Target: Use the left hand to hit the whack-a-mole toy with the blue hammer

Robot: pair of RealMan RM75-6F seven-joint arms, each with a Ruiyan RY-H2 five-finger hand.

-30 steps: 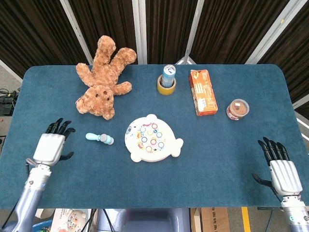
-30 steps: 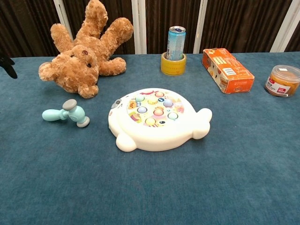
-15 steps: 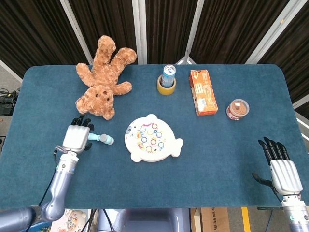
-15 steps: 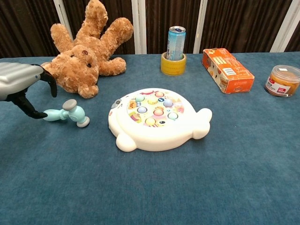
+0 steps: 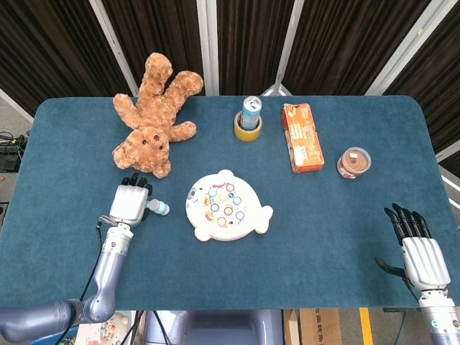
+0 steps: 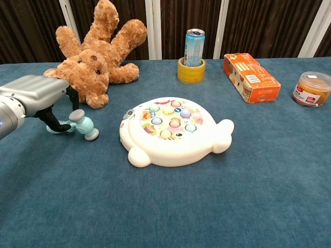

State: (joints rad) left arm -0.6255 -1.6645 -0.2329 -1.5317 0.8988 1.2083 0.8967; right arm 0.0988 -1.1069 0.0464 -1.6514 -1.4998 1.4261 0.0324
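Note:
The blue hammer point(image 5: 158, 208) point(image 6: 83, 125) lies on the table left of the white whack-a-mole toy point(image 5: 226, 206) point(image 6: 173, 132), its handle pointing left. My left hand point(image 5: 130, 202) point(image 6: 36, 95) hovers palm-down over that handle. Its fingers hang around the handle without closing on it, and the thumb is close beside the hammer's head. The head view shows only the hammer's head past the hand. Far off at the table's near right corner, my right hand point(image 5: 420, 255) hovers with fingers spread, holding nothing. It does not appear in the chest view.
A brown teddy bear point(image 5: 154, 118) point(image 6: 93, 57) lies just behind the left hand. Further back stand a can in a yellow tape roll point(image 5: 250, 115) point(image 6: 194, 49), an orange box point(image 5: 302, 136) point(image 6: 251, 77) and a small jar point(image 5: 353, 162) point(image 6: 312, 89).
My left hand has travelled right from the table's left edge and now sits over the hammer's handle. The hammer, the toy and the right hand have stayed put.

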